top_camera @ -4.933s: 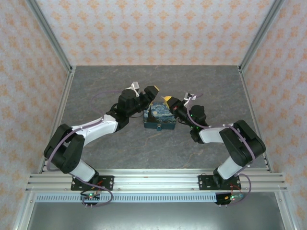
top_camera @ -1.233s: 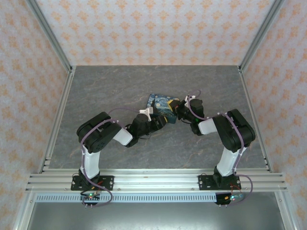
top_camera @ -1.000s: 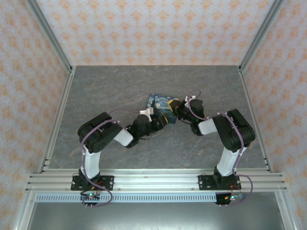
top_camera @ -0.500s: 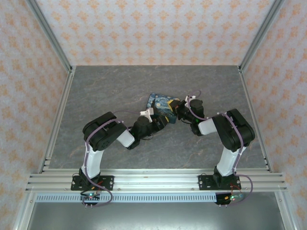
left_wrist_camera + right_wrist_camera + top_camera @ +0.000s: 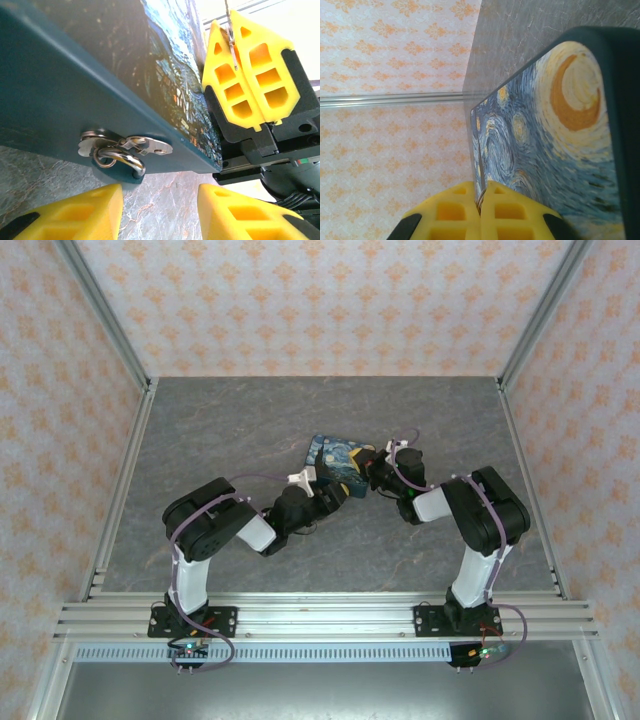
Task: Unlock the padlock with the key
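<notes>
The grey stone-patterned counter (image 5: 220, 430) carries the starry-night box (image 5: 333, 454) near its middle. At the box's teal front wall, the left fingers (image 5: 75, 215) stand partly apart with nothing between them, one to each side below the hasp (image 5: 145, 145). At the box's right corner, the right fingers (image 5: 250, 85) are pressed together on the key (image 5: 233, 50). The padlock (image 5: 131, 167) hangs from the hasp by its shackle, and the key is a thin silvery sliver well apart from it.

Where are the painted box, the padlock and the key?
painted box (image 5: 338, 455), top view, its painted lid.
padlock (image 5: 129, 158), left wrist view, its shiny metal loop.
key (image 5: 231, 44), left wrist view, its thin silver edge.
</notes>
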